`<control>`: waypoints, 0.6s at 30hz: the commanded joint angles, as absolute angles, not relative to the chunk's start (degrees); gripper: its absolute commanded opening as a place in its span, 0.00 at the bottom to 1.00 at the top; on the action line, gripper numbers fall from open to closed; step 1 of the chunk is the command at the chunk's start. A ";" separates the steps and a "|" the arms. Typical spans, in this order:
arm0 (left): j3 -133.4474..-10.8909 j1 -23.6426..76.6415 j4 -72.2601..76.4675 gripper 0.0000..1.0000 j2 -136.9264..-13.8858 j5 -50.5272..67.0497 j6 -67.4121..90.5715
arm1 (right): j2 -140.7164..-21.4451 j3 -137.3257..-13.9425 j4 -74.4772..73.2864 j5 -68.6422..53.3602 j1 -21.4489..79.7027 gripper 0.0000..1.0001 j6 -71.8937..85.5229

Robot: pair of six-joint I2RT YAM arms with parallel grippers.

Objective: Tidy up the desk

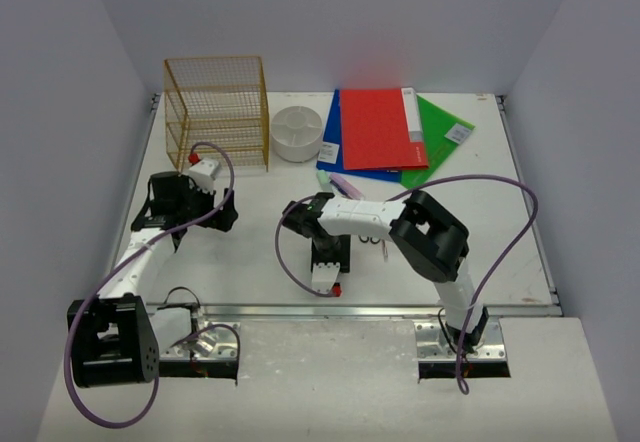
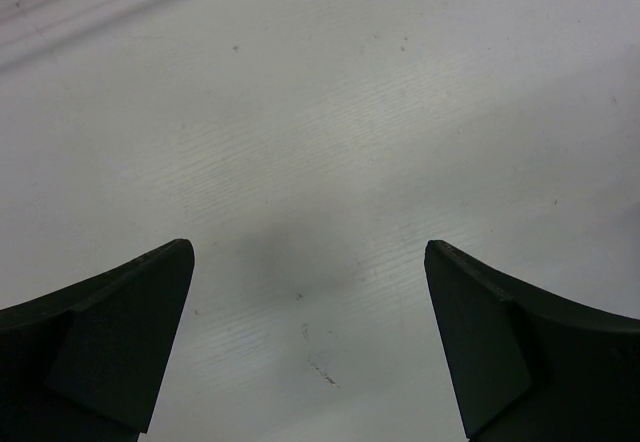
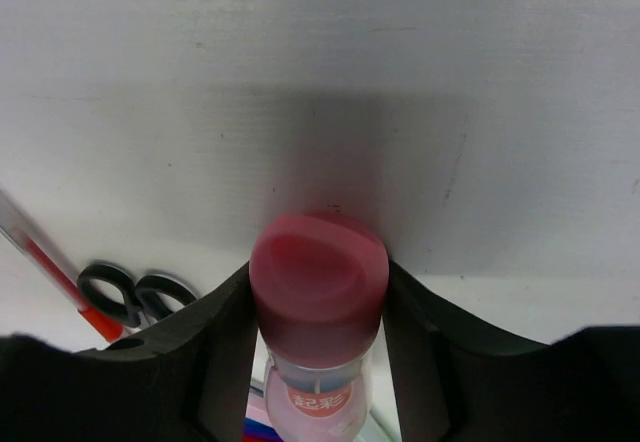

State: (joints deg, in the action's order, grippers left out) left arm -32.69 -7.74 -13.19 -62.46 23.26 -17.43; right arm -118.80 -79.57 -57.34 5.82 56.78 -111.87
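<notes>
Right gripper pinches cylindrical pink-capped tube (glossy cap); desk matte white.

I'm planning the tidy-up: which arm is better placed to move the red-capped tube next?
Right. The right gripper clamps the red-capped tube; the left gripper hangs open over bare desk.

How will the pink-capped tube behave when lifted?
Small and plastic-looking, so probably light and stiff. The pink-capped tube is round and smooth: it may slip between the right hand's pads, and likely rolls if dropped.

Two white Chinese characters, barely legible, on pink-capped tube
</notes>
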 commanded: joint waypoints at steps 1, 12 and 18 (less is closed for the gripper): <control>-34.40 -8.65 -11.11 1.00 -61.25 24.52 -16.79 | -118.01 -79.30 -54.75 5.64 57.04 0.23 -115.20; -35.48 -9.52 -12.21 1.00 -60.31 26.35 -16.98 | -111.63 -112.79 -45.91 -26.60 50.70 0.00 -65.36; -37.18 -10.31 -11.71 1.00 -60.03 27.44 -15.87 | -104.75 -100.11 -6.70 -31.02 34.49 0.00 -12.34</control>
State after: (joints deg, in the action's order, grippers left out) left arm -33.89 -9.14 -13.57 -61.61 25.08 -17.43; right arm -110.44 -109.13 -33.06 -26.80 45.33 -54.69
